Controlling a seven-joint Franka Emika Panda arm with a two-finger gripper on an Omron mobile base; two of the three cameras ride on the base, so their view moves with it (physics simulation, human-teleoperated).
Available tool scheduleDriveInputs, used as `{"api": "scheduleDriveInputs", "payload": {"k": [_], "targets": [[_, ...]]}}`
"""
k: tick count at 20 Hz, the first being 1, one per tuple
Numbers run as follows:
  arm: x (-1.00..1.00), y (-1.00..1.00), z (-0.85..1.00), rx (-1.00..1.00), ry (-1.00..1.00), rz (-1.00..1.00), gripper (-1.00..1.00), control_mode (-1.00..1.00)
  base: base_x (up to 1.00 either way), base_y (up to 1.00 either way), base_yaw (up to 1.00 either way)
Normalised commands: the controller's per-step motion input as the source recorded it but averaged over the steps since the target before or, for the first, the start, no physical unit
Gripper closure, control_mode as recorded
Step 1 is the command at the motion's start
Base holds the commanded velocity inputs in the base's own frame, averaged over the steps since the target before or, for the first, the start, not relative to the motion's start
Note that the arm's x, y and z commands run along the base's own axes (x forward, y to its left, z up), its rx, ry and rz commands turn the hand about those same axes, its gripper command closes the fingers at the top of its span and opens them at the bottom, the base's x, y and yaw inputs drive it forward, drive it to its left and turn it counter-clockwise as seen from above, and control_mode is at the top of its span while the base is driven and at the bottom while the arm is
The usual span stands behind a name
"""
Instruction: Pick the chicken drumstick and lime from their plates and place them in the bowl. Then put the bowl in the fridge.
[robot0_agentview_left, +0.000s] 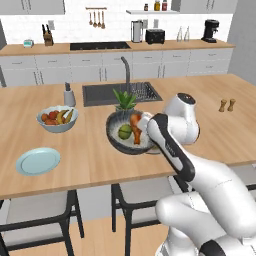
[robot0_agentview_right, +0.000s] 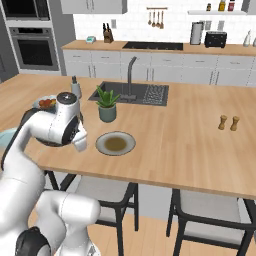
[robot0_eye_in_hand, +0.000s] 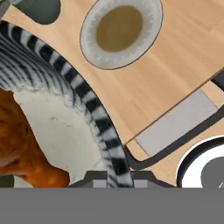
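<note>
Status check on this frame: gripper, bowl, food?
Gripper shut on bowl rim. Chicken drumstick and lime inside bowl. Both plates bare, nothing blocking.

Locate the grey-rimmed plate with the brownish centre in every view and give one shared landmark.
Left base view: hidden behind the arm.
Right base view: grey-rimmed plate left of centre, on the counter in front of the potted plant.
Hand view: top centre, beside the bowl.
Landmark: the sink.

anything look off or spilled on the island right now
Nothing stands out. The chicken drumstick and lime lie inside the bowl, the claw is shut on the bowl's rim, both plates sit flat and bare, and the fruit bowl is upright.
</note>
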Motion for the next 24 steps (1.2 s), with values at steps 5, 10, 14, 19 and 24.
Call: {"api": "scheduleDriveInputs", "payload": {"k": [5, 10, 14, 19, 24], "targets": [[-0.24, -0.08, 0.23, -0.01, 0.02, -0.25, 1.00, -1.00, 0.00, 0.00, 0.00], [-0.03, -0.04, 0.00, 0.00, -0.05, -0.01, 1.00, -1.00, 0.00, 0.00, 0.00], [-0.03, 0.00, 0.00, 0.00, -0.06, 0.00, 1.00, 1.00, -0.04, 0.00, 0.00], [0.00, 0.00, 0.00, 0.00, 0.00, 0.00, 1.00, 1.00, -0.23, 0.80, 0.00], [0.00, 0.00, 0.00, 0.00, 0.00, 0.00, 1.00, 1.00, -0.62, 1.00, 0.00]]}}
